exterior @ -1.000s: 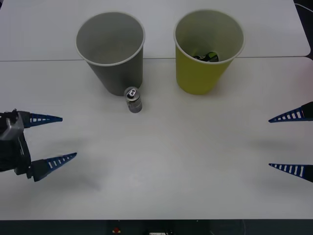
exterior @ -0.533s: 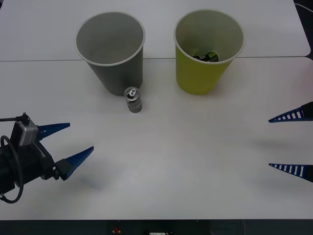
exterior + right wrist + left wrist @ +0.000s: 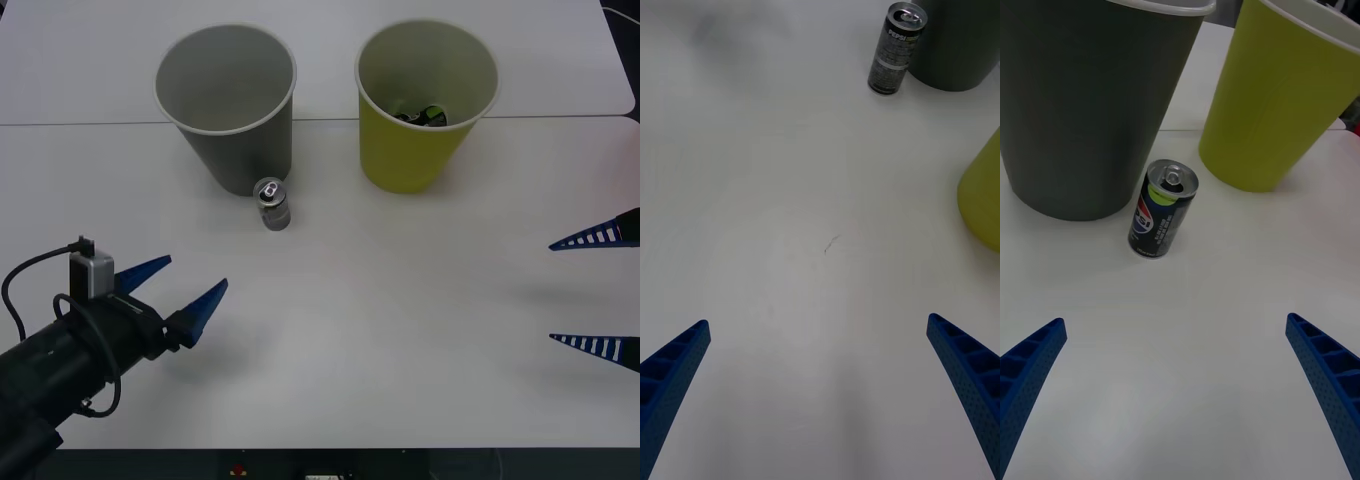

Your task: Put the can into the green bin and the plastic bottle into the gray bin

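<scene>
The can (image 3: pixel 271 203), a short metal cylinder with a shiny pull-tab top and dark printed sides, is standing upright on the smooth white bench (image 3: pixel 400 320), just in front of the tapering gray bin (image 3: pixel 228 105), with the yellow-green bin (image 3: pixel 425 100) standing apart to its right. The left tool (image 3: pixel 184 290) is hovering low over the bench, near the can, its ribbed blue fingers spread wide and holding nothing. The right tool (image 3: pixel 598 292) is waiting at the bench's right edge, well apart from the can, likewise wide open and empty.

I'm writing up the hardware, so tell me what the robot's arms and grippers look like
The left gripper has two blue, tapered, pointed fingers on a black arm, with a small gray box and a looping black cable on the wrist. The right gripper has matching blue fingers with pale ribbed slots along them.
</scene>
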Motion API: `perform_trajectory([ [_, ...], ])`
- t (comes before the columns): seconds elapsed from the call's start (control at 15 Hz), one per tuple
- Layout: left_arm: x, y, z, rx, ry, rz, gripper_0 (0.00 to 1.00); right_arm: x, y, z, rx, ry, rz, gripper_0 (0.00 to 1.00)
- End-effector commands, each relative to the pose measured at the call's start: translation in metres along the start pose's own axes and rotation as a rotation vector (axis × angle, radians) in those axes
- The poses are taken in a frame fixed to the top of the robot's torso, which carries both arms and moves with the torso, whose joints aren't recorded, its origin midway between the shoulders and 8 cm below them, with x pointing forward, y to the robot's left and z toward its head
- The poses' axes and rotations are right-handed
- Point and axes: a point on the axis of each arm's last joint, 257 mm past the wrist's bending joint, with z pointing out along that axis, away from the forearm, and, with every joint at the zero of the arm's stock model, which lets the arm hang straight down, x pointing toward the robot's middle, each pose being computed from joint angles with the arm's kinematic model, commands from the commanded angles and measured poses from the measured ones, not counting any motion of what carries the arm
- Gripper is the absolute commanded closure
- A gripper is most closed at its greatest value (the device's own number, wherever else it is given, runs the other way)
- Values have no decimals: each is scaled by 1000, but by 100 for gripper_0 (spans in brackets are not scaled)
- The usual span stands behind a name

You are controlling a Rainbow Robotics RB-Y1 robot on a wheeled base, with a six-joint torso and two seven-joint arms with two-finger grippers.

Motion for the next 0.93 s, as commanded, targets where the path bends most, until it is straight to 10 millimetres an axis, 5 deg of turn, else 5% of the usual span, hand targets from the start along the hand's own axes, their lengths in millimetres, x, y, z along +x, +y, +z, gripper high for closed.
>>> perform_trajectory([
  [0.07,1,-4,12,-49,-37,-7,0,0,0,0,0,0,0,0],
  [0.6,7,-12,25,-261,-141,80,0,0,0,0,0,0,0,0],
  [0.93,19,-3,69,-305,-230,90,0,0,0,0,0,0,0,0],
])
